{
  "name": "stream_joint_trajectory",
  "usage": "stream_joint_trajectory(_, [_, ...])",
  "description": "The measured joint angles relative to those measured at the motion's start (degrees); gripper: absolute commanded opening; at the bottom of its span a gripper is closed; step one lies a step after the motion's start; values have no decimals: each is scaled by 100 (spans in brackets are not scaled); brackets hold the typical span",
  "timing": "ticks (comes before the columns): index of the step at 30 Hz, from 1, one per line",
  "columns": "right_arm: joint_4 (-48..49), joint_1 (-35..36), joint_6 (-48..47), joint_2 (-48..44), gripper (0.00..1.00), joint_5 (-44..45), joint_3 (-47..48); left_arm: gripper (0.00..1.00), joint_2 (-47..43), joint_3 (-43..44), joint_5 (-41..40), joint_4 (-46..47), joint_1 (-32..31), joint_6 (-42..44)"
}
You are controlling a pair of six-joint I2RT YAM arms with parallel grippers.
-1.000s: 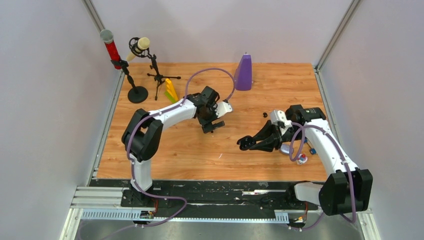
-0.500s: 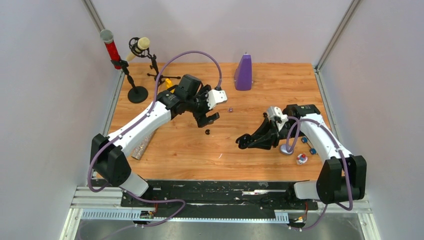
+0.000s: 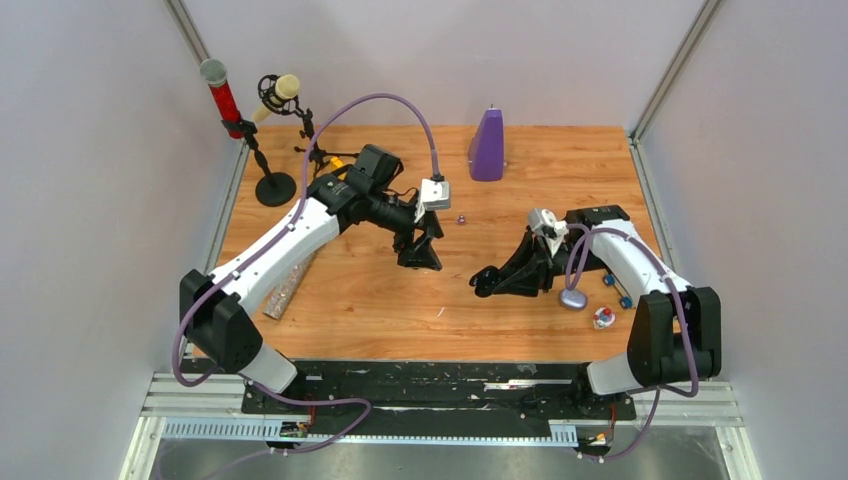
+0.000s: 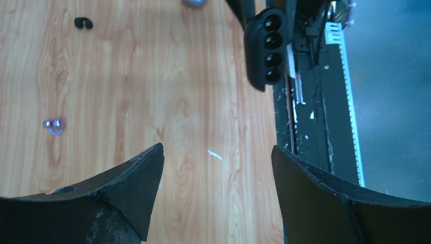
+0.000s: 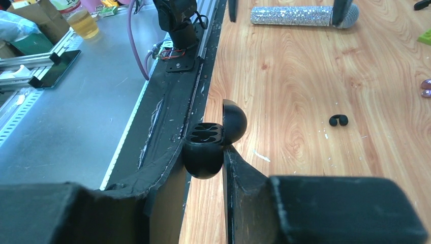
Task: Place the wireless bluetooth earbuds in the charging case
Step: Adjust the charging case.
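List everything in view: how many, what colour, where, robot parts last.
red microphone: one, red, on a stand, far-left corner
cream microphone: one, cream, on a tripod beside it
glitter microphone: one, silver, lying flat, near left
purple pyramid: one, purple, far edge, middle
pale purple earbuds: one small cluster, pale purple, just beyond the left hand
black earbuds: at least one, black, ahead of the right hand
grey oval case: one, grey, near right
blue bits: two, blue, right of that case
red-and-white bit: one, near-right edge
black charging case: one, black, open
left hand: open, empty
right hand: shut on the black charging case
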Motion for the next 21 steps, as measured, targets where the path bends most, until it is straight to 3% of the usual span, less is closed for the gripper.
stream_joint_trajectory(21, [-144, 70, -96, 352, 0, -2, 0, 55, 1154, 627, 428, 651, -820, -1091])
